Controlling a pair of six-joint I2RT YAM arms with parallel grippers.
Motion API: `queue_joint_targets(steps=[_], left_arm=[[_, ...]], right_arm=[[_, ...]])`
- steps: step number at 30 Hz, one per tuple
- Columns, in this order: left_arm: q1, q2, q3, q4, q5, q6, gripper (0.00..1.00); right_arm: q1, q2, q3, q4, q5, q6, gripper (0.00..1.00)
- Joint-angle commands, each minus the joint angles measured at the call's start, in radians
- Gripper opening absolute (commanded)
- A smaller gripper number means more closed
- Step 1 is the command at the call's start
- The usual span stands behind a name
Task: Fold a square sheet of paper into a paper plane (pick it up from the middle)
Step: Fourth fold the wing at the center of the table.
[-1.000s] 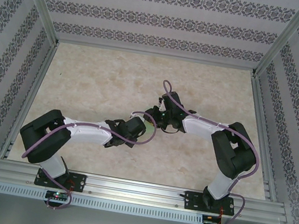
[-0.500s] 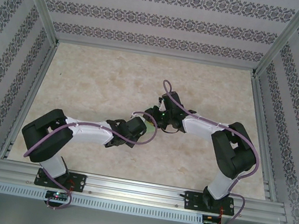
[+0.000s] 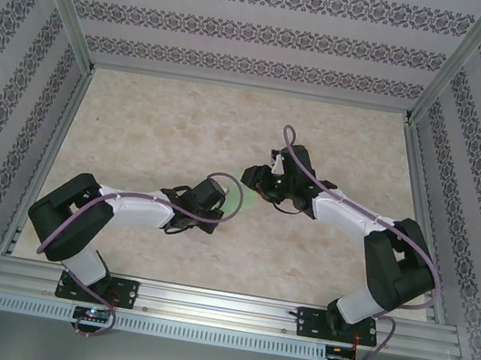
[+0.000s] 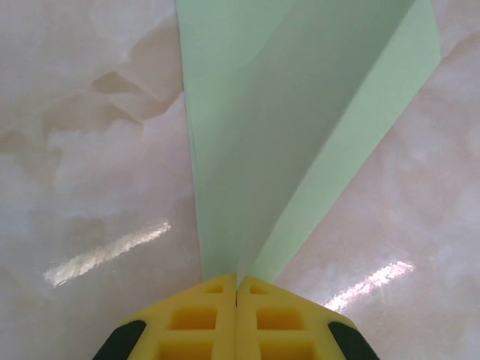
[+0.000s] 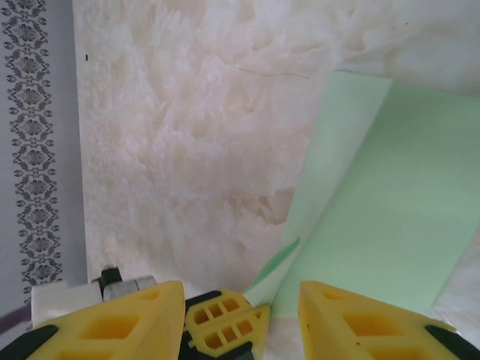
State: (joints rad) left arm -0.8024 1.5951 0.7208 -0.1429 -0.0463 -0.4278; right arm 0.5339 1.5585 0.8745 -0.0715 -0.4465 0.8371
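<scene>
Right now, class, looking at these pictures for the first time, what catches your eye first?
The pale green paper, folded along a crease, stands out most, near the middle of the marbled table. The left claw is shut on its narrow end, while the right claw hangs open just beside it.

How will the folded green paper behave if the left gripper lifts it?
Probably floppy: the folded green paper is thin, its layers fanning apart beyond the left gripper shut on it, so the far end may droop. Likely very light. On the glossy table it would probably slide easily.
</scene>
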Motion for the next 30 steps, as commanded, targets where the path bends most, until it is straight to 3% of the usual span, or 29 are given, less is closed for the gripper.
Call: queue_joint_targets(steps=[1, 5, 12, 30], left_arm=[[0.044, -0.032, -0.03, 0.082, 0.13, -0.042, 0.0], [0.098, -0.041, -0.053, 0.122, 0.223, -0.064, 0.01], [0.151, -0.024, -0.063, 0.144, 0.321, -0.088, 0.01], [0.209, 0.05, -0.039, 0.141, 0.429, -0.111, 0.02]], right_arm=[[-0.008, -0.027, -0.033, 0.036, -0.02, -0.043, 0.44], [0.002, -0.009, -0.035, 0.047, -0.061, -0.061, 0.39], [0.04, 0.102, 0.023, 0.087, -0.105, -0.053, 0.22], [0.069, 0.286, 0.124, 0.175, -0.123, 0.008, 0.21]])
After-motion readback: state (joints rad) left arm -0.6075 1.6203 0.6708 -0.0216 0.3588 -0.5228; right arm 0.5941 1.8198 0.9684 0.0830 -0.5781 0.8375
